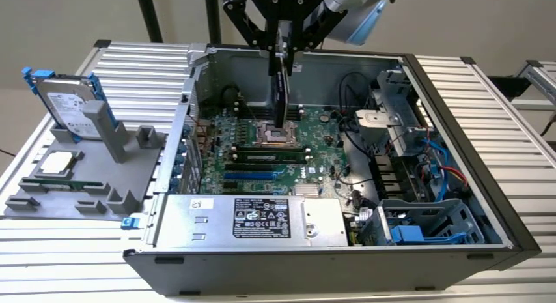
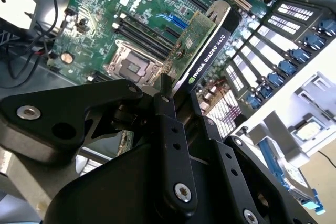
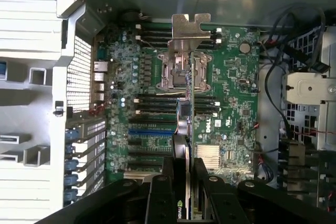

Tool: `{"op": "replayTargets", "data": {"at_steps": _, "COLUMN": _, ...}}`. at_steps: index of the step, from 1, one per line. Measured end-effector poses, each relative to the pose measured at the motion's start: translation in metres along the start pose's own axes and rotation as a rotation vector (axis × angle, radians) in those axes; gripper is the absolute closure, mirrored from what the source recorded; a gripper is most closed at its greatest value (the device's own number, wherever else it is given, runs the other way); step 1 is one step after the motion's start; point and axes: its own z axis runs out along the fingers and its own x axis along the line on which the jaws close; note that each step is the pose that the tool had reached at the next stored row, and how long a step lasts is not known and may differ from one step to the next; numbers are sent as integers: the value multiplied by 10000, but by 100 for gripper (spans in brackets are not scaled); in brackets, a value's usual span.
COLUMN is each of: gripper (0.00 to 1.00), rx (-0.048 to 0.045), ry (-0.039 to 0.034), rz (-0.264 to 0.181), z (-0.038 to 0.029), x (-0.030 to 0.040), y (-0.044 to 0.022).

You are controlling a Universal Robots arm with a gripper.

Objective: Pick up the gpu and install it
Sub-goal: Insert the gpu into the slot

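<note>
My gripper [image 1: 282, 52] is shut on the gpu [image 1: 280, 98], which hangs edge-down above the motherboard [image 1: 260, 153] inside the open computer case. It is near the processor socket [image 1: 276, 135] and clear of the board. In the second wrist view the gpu [image 2: 207, 45] shows its green card and black shroud, with the black fingers [image 2: 168, 108] clamped on its near end. In the first wrist view the gpu [image 3: 189, 114] is seen edge-on, its silver bracket [image 3: 190, 30] at the far end over the socket. The blue expansion slot [image 3: 149, 131] lies beside it, below.
The case's rear wall with its slot covers [image 1: 178, 159] is on the exterior view's left. A power supply [image 1: 252, 218], cables [image 1: 356, 120] and a drive cage [image 1: 426, 225] crowd the case. Outside, a grey fixture [image 1: 78, 186] holds a hard drive [image 1: 69, 111].
</note>
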Motion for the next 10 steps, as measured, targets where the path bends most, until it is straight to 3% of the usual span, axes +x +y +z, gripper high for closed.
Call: {"op": "replayTargets", "data": {"at_steps": 10, "gripper": 100, "rx": -6, "ry": 11, "rz": -227, "z": 1, "x": 0, "y": 0}}
